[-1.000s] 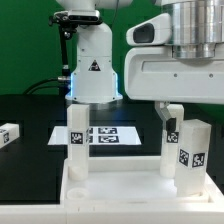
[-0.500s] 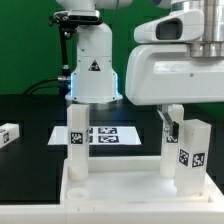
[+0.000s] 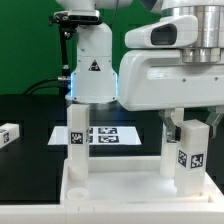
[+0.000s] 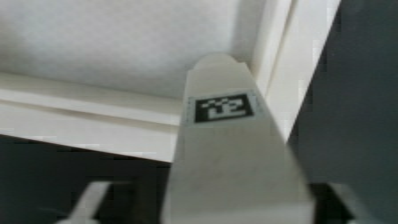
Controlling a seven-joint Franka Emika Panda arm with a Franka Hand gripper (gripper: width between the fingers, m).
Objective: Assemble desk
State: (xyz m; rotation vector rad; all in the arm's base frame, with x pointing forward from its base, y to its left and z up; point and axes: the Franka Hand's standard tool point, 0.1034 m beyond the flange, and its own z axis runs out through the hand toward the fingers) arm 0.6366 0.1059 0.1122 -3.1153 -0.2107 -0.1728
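The white desk panel [image 3: 120, 188] lies at the front of the table, rim up. Three white tagged legs stand upright in it: one at the exterior view's left [image 3: 77, 135], two at its right [image 3: 190, 160]. My gripper [image 3: 192, 128] has come down over one of the right legs, a finger [image 3: 171, 128] on each side of its top. In the wrist view that leg [image 4: 222, 130] rises between the fingers [image 4: 84, 205], with dark gaps on both sides, so the gripper [image 4: 214, 208] is open around it. The panel [image 4: 107, 60] shows beneath.
A loose tagged leg [image 3: 8, 135] lies on the black table at the exterior view's left edge. The marker board [image 3: 108, 135] lies flat behind the panel. The white robot base [image 3: 92, 65] stands at the back.
My gripper has come lower over one of the right legs, so its body fills more of the exterior view. The fingers have drawn closer to the leg. That leg has shifted slightly; the other legs and panel have not moved.
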